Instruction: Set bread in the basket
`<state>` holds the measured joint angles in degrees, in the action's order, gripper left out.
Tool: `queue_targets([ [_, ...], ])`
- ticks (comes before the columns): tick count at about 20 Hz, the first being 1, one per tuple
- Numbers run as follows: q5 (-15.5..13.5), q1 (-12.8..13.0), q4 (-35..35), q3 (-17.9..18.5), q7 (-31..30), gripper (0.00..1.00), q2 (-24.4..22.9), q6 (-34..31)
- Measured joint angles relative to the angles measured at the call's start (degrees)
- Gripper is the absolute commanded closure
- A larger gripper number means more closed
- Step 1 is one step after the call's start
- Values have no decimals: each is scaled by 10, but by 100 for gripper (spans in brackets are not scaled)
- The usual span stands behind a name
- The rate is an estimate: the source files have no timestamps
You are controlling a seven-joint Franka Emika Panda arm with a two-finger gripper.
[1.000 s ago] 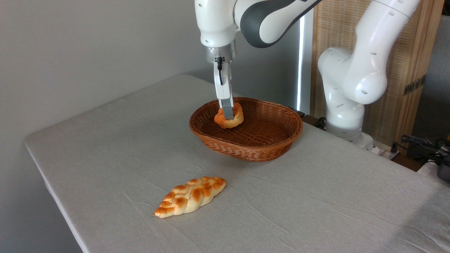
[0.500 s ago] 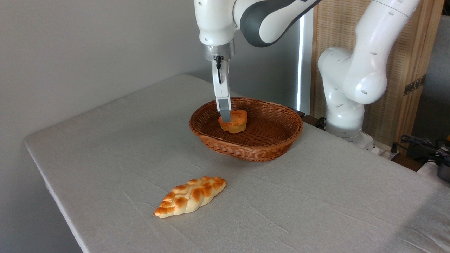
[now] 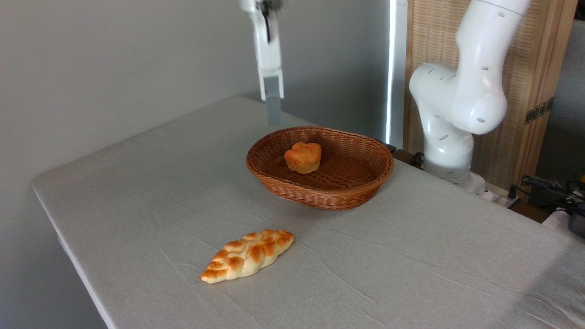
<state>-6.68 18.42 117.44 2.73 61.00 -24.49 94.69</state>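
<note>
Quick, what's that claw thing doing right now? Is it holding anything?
Gripper: holds nothing, raised above the table; seen side-on, so open or shut cannot be told.

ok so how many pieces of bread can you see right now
2. A small round bun sits inside the wicker basket, left of its centre. A long braided loaf lies on the tablecloth in front of the basket, nearer the camera. Nothing seems hidden.
</note>
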Motion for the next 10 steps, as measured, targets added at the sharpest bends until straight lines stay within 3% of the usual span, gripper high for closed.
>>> queue_targets([
  [5, 13, -14, -124, -1, -84, 0, 105, -9],
  [10, -2, -80, -200, -10, -101, 0, 172, -9],
])
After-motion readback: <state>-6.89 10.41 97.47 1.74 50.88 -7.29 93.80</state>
